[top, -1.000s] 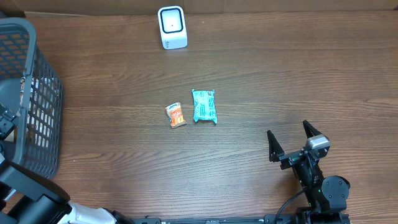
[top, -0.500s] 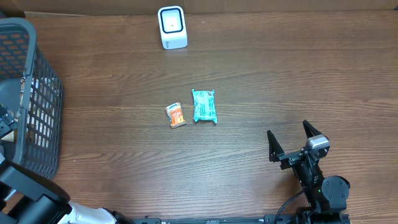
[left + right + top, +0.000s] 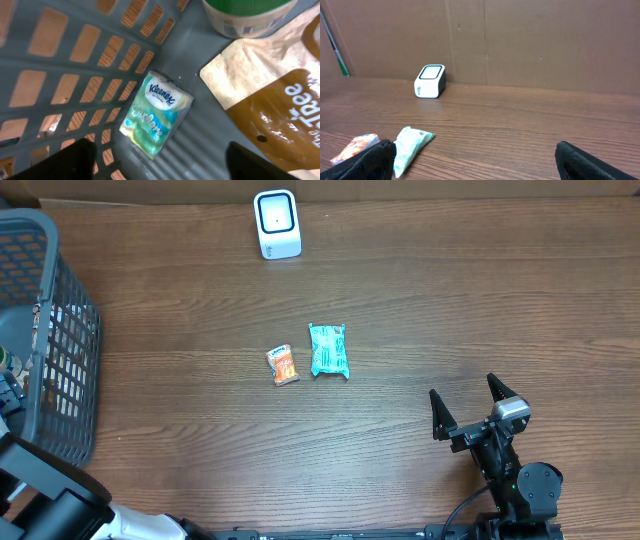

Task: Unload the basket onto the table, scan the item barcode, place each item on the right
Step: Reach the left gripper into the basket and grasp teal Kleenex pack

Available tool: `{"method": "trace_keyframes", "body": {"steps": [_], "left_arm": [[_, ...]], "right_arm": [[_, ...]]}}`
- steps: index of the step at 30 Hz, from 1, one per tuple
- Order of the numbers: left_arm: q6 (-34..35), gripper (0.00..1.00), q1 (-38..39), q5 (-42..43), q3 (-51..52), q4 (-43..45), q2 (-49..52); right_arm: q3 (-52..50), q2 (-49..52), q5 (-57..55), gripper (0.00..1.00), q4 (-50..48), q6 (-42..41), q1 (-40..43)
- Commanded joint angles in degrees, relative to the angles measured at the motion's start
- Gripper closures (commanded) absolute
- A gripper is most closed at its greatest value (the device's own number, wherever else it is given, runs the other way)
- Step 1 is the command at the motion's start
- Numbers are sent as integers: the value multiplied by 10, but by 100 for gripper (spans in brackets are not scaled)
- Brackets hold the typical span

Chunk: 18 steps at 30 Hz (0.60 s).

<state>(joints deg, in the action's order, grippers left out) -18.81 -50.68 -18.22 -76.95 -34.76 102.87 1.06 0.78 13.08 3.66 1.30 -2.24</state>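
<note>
A small Kleenex tissue pack (image 3: pixel 156 119) lies flat on the floor of the grey basket (image 3: pixel 75 65). My left gripper (image 3: pixel 160 161) hovers over it, open, its two dark fingers wide apart on either side of the pack's near corner and touching nothing. The white barcode scanner (image 3: pixel 277 224) stands at the table's far edge, also visible as the scanner (image 3: pixel 430 81) from the right wrist. My right gripper (image 3: pixel 467 405) stands open and empty near the front right, facing the scanner.
In the basket (image 3: pixel 60 330) a green-lidded tub (image 3: pixel 245 15) and a brown pouch (image 3: pixel 270 105) lie beside the tissue pack. A teal packet (image 3: pixel 328 350) and an orange packet (image 3: pixel 284 365) lie mid-table.
In the overhead view the left arm's end inside the basket has shifted slightly toward the front. The right arm and the packets on the table have not moved.
</note>
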Motion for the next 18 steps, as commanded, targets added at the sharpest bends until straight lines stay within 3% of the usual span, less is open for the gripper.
{"method": "trace_keyframes", "body": {"steps": [1,6,18], "left_arm": [[-20,25,-2,-9,4,1,28],[-22,41,-5,-28,4,0,52],[-22,43,-12,-59,4,21,107]], "right_arm": [[-6,-6,-4,0,-3,1,0],[-6,-6,-4,0,-3,1,0],[-6,-6,-4,0,-3,1,0]]}}
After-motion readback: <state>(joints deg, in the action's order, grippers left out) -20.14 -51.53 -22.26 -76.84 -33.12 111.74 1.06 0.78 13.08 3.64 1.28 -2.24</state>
